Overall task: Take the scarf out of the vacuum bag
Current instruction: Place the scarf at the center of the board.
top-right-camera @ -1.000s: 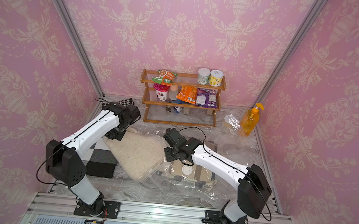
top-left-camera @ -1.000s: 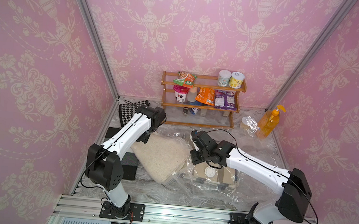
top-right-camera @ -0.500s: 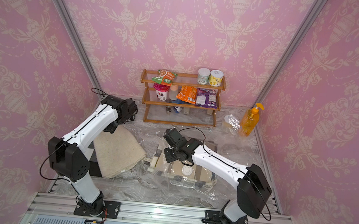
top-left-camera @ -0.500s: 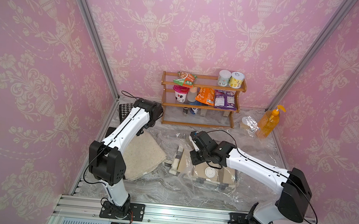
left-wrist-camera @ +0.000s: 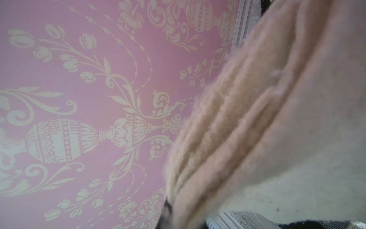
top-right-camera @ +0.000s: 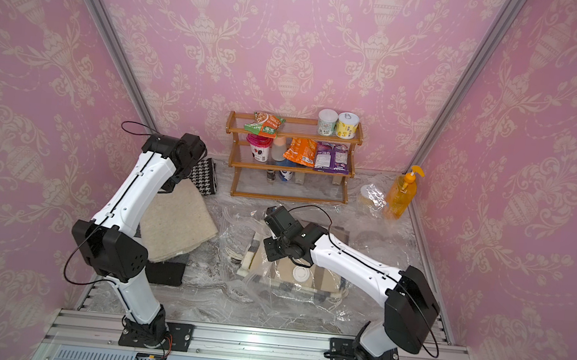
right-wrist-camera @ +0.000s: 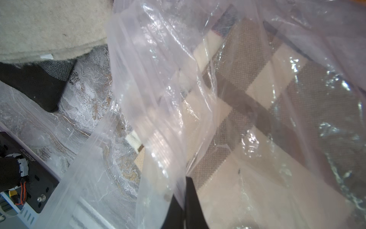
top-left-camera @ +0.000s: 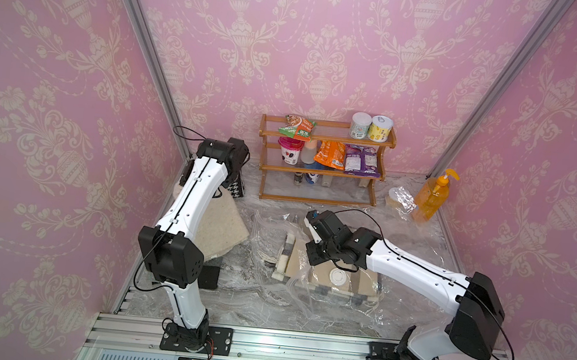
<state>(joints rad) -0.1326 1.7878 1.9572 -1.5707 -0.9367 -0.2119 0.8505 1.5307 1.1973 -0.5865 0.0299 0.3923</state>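
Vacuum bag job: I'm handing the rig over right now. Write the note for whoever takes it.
Left gripper: shut on the beige scarf.
Right gripper: shut on a fold of the vacuum bag.
Beige scarf lies outside the bag, on the left arm's side. A checked cloth is inside the bag, under the valve cap.
Done: beige scarf out.
Left: release scarf and bag; checked cloth probably next, if wanted.

Crinkled film of the vacuum bag is crowding the right claw on both sides and ahead. Past the film, a strip of marble table is lying open, running up to the beige scarf; the wooden rack is standing well clear of the claw.
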